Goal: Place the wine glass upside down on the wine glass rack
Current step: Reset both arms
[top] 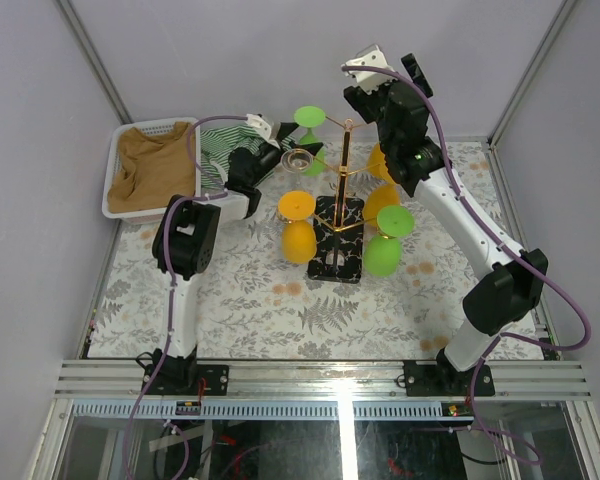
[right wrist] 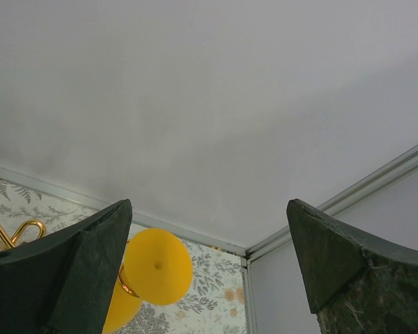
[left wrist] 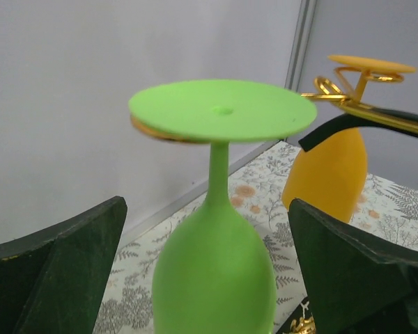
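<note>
The wine glass rack (top: 345, 170) stands mid-table on its black base (top: 337, 245). A green wine glass (left wrist: 214, 278) hangs upside down, its flat foot (left wrist: 223, 110) resting on a gold hook arm at the rack's back left; from above its foot (top: 310, 117) shows there too. My left gripper (left wrist: 209, 278) is open, its fingers on either side of the bowl and apart from it. My right gripper (right wrist: 209, 271) is open and empty, raised high over the rack's right side. Another green glass (top: 384, 250) and orange glasses (top: 298, 235) hang on other arms.
A white basket (top: 115, 170) with a brown cloth sits at the back left, and a green striped cloth (top: 220, 145) lies beside it. An orange glass (right wrist: 157, 266) hangs just below my right gripper. Enclosure walls stand close behind the rack.
</note>
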Robot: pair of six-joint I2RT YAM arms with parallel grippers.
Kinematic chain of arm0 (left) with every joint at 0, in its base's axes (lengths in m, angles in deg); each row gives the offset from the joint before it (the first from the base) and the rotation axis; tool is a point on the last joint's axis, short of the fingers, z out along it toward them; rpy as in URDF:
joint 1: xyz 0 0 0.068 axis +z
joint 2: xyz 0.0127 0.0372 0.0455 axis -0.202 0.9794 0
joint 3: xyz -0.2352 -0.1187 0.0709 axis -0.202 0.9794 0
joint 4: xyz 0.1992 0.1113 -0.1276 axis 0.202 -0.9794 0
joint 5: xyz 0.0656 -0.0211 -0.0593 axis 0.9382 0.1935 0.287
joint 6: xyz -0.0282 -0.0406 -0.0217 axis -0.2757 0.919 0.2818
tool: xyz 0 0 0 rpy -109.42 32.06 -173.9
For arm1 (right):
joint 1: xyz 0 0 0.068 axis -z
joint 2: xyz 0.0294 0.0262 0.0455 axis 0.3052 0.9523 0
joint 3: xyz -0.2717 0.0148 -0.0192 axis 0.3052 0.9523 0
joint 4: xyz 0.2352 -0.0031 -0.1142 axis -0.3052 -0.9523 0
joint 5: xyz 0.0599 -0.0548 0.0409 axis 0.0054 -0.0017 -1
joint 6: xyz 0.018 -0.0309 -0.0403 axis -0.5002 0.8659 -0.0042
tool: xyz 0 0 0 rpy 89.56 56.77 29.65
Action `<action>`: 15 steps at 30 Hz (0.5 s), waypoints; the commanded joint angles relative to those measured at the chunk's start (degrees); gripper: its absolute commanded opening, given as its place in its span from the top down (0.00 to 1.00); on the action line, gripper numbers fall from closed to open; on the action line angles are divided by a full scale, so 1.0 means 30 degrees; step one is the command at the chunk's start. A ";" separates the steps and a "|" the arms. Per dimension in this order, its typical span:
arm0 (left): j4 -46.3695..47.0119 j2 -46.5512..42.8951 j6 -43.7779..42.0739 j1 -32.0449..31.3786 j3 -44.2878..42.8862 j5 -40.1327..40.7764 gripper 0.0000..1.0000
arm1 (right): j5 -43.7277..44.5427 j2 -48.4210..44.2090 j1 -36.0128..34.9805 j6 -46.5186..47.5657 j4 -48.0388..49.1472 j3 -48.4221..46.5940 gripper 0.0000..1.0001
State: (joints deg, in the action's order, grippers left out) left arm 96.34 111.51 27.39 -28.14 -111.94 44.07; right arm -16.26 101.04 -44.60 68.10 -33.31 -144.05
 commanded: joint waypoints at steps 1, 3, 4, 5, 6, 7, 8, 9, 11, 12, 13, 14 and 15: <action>0.1044 -0.1204 -0.0439 0.0174 0.1230 0.0702 0.00 | -0.0454 -0.0639 0.0104 -0.0466 0.0302 -0.0153 0.01; 0.1089 -0.1552 -0.0148 0.0492 0.1862 0.0838 0.00 | -0.0591 -0.0652 0.0117 -0.0634 0.0156 -0.0153 0.01; 0.1138 -0.1750 -0.0037 0.0631 0.2153 0.0911 0.00 | -0.0620 -0.0639 0.0120 -0.0712 0.0097 -0.0156 0.01; 0.1189 -0.1943 -0.0016 0.0784 0.2402 0.0994 0.00 | -0.0624 -0.0645 0.0110 -0.0751 0.0056 -0.0149 0.01; 0.1217 -0.2099 -0.0014 0.0916 0.2657 0.1074 0.00 | -0.0654 -0.0646 0.0123 -0.0789 0.0022 -0.0134 0.01; 0.1235 -0.2228 -0.0035 0.1035 0.2828 0.1219 0.00 | -0.0683 -0.0708 0.0125 -0.0834 -0.0004 -0.0081 0.01; 0.1245 -0.2361 -0.0027 0.1178 0.2999 0.1325 0.00 | -0.0705 -0.0719 0.0114 -0.0869 -0.0011 -0.0023 0.01; 0.1231 -0.2459 -0.0015 0.1317 0.3156 0.1470 0.00 | -0.0730 -0.0768 0.0123 -0.0944 -0.0027 0.0028 0.01; 0.1329 -0.2750 0.0131 0.1695 0.3476 0.1665 0.00 | -0.0708 -0.0900 0.0104 -0.0989 -0.0067 0.0181 0.01; 0.1373 -0.2881 0.0247 0.1865 0.3648 0.1677 0.00 | -0.0701 -0.0952 0.0104 -0.1039 -0.0045 0.0255 0.01; 0.1394 -0.3069 0.0389 0.2025 0.3896 0.1620 0.00 | -0.0660 -0.1032 0.0107 -0.1059 -0.0049 0.0342 0.01; 0.1360 -0.3272 0.0447 0.2170 0.4125 0.1584 0.00 | -0.0640 -0.1089 0.0113 -0.1088 -0.0064 0.0415 0.01; 0.1213 -0.3521 0.0418 0.2298 0.4374 0.1517 0.00 | -0.0582 -0.1126 0.0122 -0.1128 -0.0085 0.0475 0.01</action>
State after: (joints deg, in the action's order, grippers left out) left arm 96.45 104.51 28.15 -23.03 -101.14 47.33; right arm -17.88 101.00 -44.60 65.82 -34.98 -142.89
